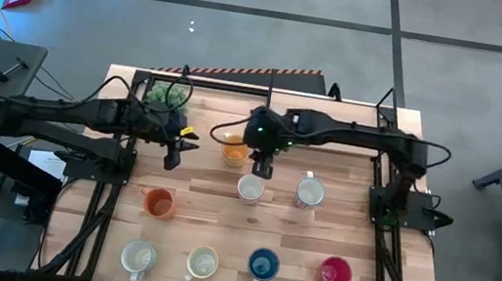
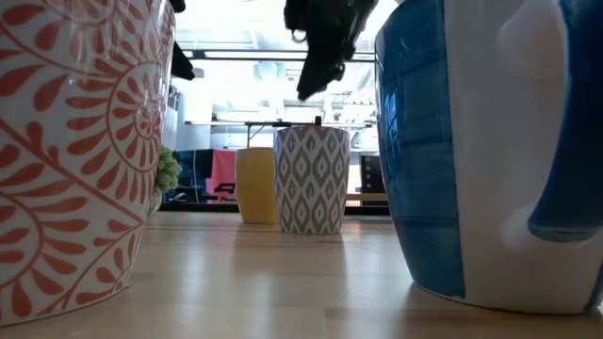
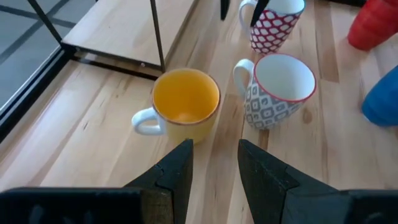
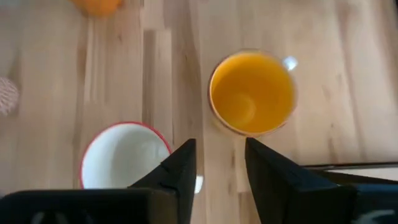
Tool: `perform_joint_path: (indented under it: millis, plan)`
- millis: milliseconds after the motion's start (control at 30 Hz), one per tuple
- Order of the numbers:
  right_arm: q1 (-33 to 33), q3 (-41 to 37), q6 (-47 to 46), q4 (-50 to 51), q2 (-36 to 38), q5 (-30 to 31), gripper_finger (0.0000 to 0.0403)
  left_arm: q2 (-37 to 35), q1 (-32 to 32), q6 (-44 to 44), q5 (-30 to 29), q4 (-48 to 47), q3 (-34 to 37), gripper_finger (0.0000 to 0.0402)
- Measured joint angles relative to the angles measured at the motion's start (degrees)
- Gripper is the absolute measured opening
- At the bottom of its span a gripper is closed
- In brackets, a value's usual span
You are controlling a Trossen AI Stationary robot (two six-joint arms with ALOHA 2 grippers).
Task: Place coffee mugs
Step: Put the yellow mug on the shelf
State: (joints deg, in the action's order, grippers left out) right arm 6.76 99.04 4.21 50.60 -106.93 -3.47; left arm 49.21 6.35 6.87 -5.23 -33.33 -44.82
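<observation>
Reading the mugs for writing turns up nothing: they carry only patterns, such as the grey diamond print on the red-rimmed mug [image 3: 278,90] and the red scale print on the mug behind it [image 3: 273,25].

On the table [image 1: 192,206] the mugs stand apart from one another. A yellow-orange mug [image 1: 235,148] sits near the far middle, just beside the grey-patterned one; another patterned mug [image 1: 310,190] stands to its right, and an orange mug [image 1: 158,203] sits alone on the left. Along the near edge runs a row of a white mug [image 1: 137,257], a cream mug [image 1: 202,264], a blue mug [image 1: 262,264] and a red-pink mug [image 1: 336,272], with open wood between this row and the middle group.

The right hand [image 1: 264,170] hangs above the grey-patterned mug, fingers spread and pinching nothing. The left hand [image 1: 173,157] hovers over bare wood beside a green plant [image 1: 167,96], fingers parted and empty.
</observation>
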Motion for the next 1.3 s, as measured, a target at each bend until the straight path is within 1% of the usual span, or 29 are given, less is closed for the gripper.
perform_joint_path:
  millis: [167, 300, 400, 567, 667, 867, 1033, 1300]
  plan:
    - [-0.04, 3.97, -0.05, 1.32, -3.67, 1.08, 0.0173, -0.93, 0.00, 0.00, -0.37, -2.93, -0.02, 0.0115]
    - [-0.04, 5.49, 2.93, -0.42, -4.41, 1.36, 0.0189, -2.23, 0.00, 0.25, -1.81, -5.68, -0.02, 0.0115]
    - [-0.04, 5.18, 3.32, -3.07, -4.53, 1.40, 0.0189, -3.00, 0.00, 0.43, -3.34, -7.92, -0.02, 0.0115]
    - [0.88, 5.14, 1.96, -5.98, -5.17, 1.64, 0.0180, -3.91, -0.04, 1.49, -3.45, -8.98, -0.02, 0.0115]
    - [1.66, 5.14, 1.20, -5.61, -6.76, 0.84, 0.0175, -4.11, -0.04, 1.60, -3.43, -8.93, -0.02, 0.0115]
    - [1.62, 5.56, 2.27, -7.28, -9.78, 1.21, 0.0172, -4.20, -0.04, 2.03, -2.66, -8.93, -0.02, 0.0115]
    - [2.77, 5.56, 3.75, -8.16, -11.20, 5.15, 0.0171, -4.20, -0.04, 2.03, -2.60, -8.95, -0.02, 0.0115]
    - [5.68, 4.70, 3.62, -9.34, -11.42, 3.99, 0.0171, -4.20, -0.04, 2.26, -1.51, -9.70, -0.02, 0.0115]
